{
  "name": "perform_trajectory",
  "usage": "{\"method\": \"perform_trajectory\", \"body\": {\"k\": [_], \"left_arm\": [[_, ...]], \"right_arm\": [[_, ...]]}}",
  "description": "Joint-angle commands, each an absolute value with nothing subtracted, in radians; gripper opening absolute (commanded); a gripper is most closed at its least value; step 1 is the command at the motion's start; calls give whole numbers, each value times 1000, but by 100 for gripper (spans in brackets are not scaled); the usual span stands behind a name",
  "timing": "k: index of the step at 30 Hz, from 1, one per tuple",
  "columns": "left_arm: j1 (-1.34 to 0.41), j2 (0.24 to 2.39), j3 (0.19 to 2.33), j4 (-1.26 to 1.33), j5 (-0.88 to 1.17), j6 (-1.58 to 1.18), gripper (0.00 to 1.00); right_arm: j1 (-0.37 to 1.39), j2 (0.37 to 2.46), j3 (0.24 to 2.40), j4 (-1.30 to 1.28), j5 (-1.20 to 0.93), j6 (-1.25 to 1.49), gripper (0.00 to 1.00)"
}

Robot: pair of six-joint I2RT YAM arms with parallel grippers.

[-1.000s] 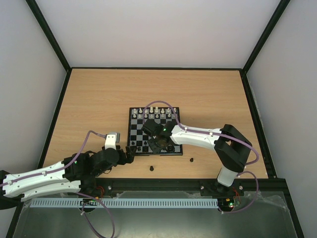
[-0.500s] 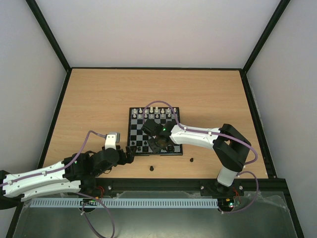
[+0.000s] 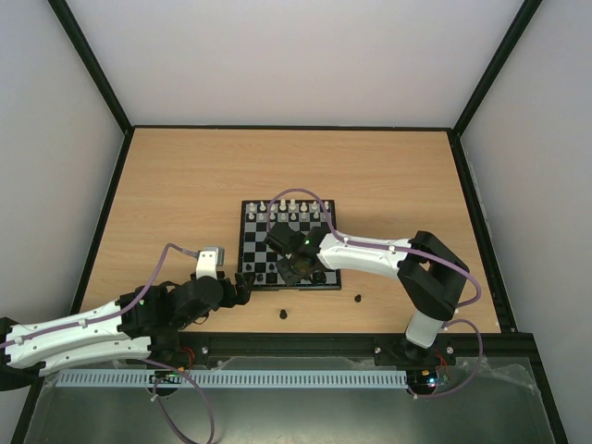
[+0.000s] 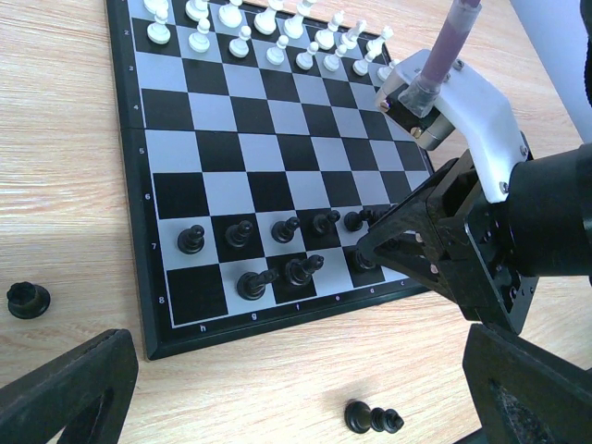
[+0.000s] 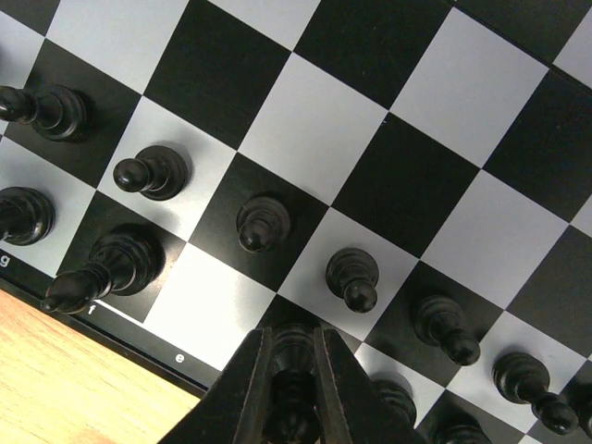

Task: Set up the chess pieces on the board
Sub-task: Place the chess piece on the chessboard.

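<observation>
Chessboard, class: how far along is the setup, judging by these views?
Done: white pieces stand in the far two rows; black pawns line theirs. In hand: the right gripper is shut on a black piece at the near back row. Left: back-row gaps, and two black pieces off the board.

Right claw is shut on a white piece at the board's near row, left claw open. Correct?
No: the piece in the right claw is black, per the right wrist view. Rest is right: at the board's near row, left claw open.
</observation>
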State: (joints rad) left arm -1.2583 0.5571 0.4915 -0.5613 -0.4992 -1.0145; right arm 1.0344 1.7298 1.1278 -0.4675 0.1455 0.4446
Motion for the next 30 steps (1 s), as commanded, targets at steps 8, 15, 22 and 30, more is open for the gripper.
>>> {"method": "perform_trajectory", "body": {"k": [8,15,22,30], "left_arm": [[-1262,558,492,-576,-523,-1020,99],[-1262,564,494,-575,-523,-1019,99],[-1262,569,494,-571,-524,-1020,99],[-1262,572,499,-572,-526,-1020,99]], "right_arm": [[1031,1722,1099,-496,143,440,12],[1030,1717,1097,-495,140,439,15],[1031,1697,1102,-497,134,438,16],[1031,1642,1108,-486,109,430,23]]}}
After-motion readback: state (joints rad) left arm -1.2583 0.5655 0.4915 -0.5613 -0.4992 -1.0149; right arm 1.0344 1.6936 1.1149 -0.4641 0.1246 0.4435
